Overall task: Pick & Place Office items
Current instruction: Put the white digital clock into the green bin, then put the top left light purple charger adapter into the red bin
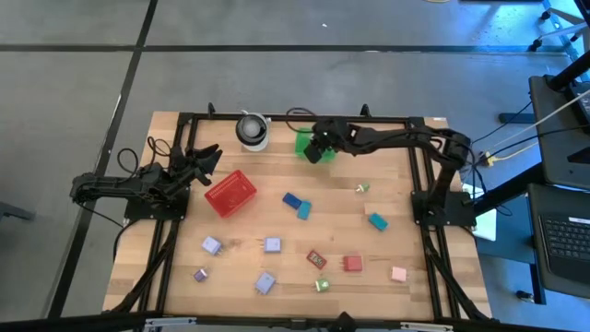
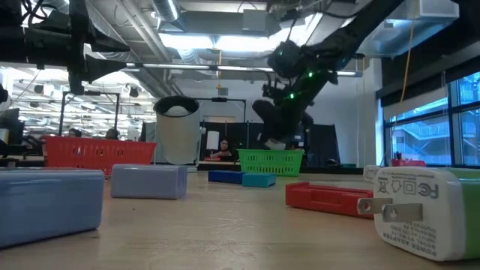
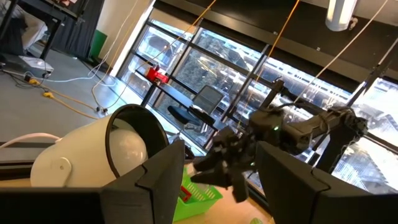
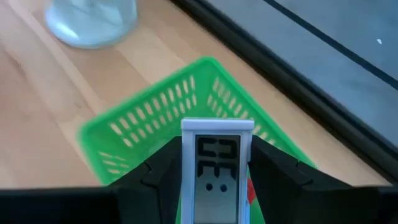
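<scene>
Now clamped tight on a small white clock [image 4: 217, 183], held between the fingers of the right gripper [image 4: 217, 152] with its display facing the wrist camera. Poised straight above the green basket [image 4: 143, 134] at the back edge of the table [image 1: 406, 175], the clock not yet let go. A speck of red beside the clock, too hidden to identify.

By the look of it, early in the job, with one drop about to happen and nearly everything else left to do. Scattered over the front half of the table, well apart from both baskets:
- four lavender blocks [image 1: 211, 245]
- a blue piece [image 1: 292, 199] touching or just beside a teal piece [image 1: 303, 210]
- a second teal one [image 1: 377, 221]
- two red pieces [image 1: 351, 264]
- a pink one [image 1: 398, 273]
- two small green bits [image 1: 322, 285]

Nothing visible inside the red basket [image 1: 230, 193] from above.

As for pose, right arm stretched from its base on the right side along the back of the table, wrist bent down over the green basket, just beside a white cup [image 1: 252, 131]. Left gripper [image 1: 201, 159] parked at the left side, near the red basket, fingers spread and empty, aimed toward the cup and waiting.
</scene>
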Robot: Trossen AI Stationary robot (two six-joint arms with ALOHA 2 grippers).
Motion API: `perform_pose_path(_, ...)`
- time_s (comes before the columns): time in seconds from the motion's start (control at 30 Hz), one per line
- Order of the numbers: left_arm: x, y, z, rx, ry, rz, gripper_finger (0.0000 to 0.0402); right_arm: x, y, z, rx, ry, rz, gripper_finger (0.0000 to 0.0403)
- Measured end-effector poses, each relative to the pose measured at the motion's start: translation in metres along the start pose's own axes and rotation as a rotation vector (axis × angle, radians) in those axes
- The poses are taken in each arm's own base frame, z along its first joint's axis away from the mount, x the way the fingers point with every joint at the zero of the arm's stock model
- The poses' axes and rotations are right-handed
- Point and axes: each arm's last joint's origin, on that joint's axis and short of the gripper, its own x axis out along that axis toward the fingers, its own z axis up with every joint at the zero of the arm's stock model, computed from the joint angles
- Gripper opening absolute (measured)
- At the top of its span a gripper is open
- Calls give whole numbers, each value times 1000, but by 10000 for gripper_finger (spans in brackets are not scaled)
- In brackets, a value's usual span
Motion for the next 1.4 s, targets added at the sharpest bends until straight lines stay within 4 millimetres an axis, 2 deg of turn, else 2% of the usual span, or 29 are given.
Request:
perform_pose_path(0.37, 0, 0, 0, 0, 0, 0, 196, 4, 1, -2, -25, 11, 15, 171)
perform_pose_path(0.57, 0, 0, 0, -1, 0, 0, 192, 4, 1, -3, 73, 12, 16, 212)
perform_pose_path(0.83, 0, 0, 0, -87, 0, 0, 196, 2, 2, -1, 98, 19, 67, 280)
perform_pose_path(0.97, 0, 0, 0, -87, 0, 0, 196, -9, 1, 7, 167, -14, 77, 304)
perform_pose_path(1.1, 0, 0, 1, -98, -8, -4, 194, -27, 0, 25, 186, -76, 109, 316)
perform_pose_path(1.4, 0, -1, 3, -186, -25, -4, 193, -73, 5, 67, 329, -155, 409, 318)
